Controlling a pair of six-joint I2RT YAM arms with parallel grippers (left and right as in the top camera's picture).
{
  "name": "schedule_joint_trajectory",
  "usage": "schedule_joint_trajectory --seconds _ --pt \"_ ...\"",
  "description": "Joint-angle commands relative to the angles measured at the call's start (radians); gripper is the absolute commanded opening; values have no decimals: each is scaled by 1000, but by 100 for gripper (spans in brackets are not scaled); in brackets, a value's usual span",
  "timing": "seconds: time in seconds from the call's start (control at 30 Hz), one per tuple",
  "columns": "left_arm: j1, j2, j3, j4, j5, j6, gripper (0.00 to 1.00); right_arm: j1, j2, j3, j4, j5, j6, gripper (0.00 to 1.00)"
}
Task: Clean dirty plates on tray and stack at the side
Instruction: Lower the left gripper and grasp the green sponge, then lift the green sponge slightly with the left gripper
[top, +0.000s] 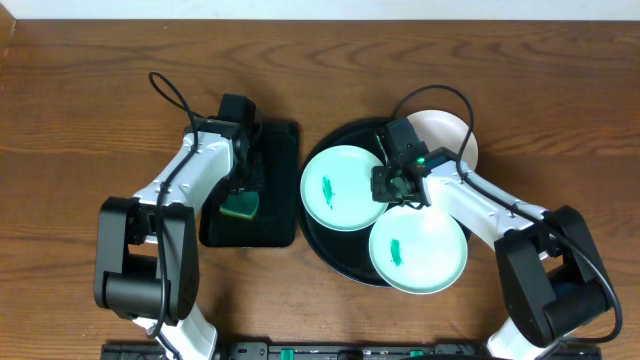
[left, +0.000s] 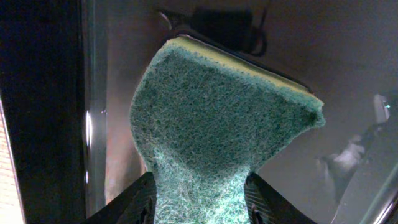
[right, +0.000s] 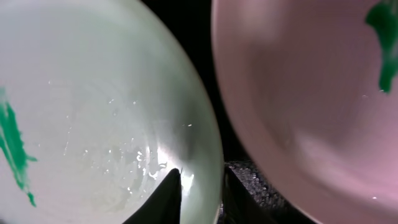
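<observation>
Firstly, nearest to the robot, the near mint plate (top: 425, 255) is lying at the front of the round black tray (top: 335, 250). It is reaching a little over the tray's rim and is carrying a green smear at its centre. Just behind it, the right gripper (top: 393, 185) is hanging low over the tray, between this plate and the second mint plate (top: 343, 190). The second plate is resting on the left part of the tray and is also showing a green smear. In the right wrist view the fingers (right: 169, 199) are standing only narrowly apart on the two sides of a mint plate's rim, one over the inside and one outside. Whether they are really pressing the rim I cannot tell, because the view is too close and blurred. On the other side, the left gripper (left: 200, 205) is standing part open at a green sponge (left: 217, 124), which is bulging out wide beyond the fingers. The sponge is lying in the rectangular black tray (top: 282, 170), just beside the round tray on the wooden table (top: 80, 100). Farthest away, the white plate (top: 450, 130) is lying at the back right edge of the round tray, and the right arm is partly hiding it.
</observation>
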Motion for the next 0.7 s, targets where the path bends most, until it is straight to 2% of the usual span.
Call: schedule_joint_trajectory --seconds 0.0,0.13,0.43,0.53,0.67 --pt "2 4 -4 -3 -2 -9 47 14 9 -1 2 12 7 14" --pt "2 4 -4 -2 -3 -9 47 14 9 -5 2 12 11 11" --pt "2 4 -4 -1 -3 -5 47 14 9 -25 21 12 34 11" --pt "2 4 -4 -1 -3 -5 47 14 9 -25 21 12 34 1" --pt "2 4 -3 1 -3 -6 48 13 9 -25 21 13 33 1"
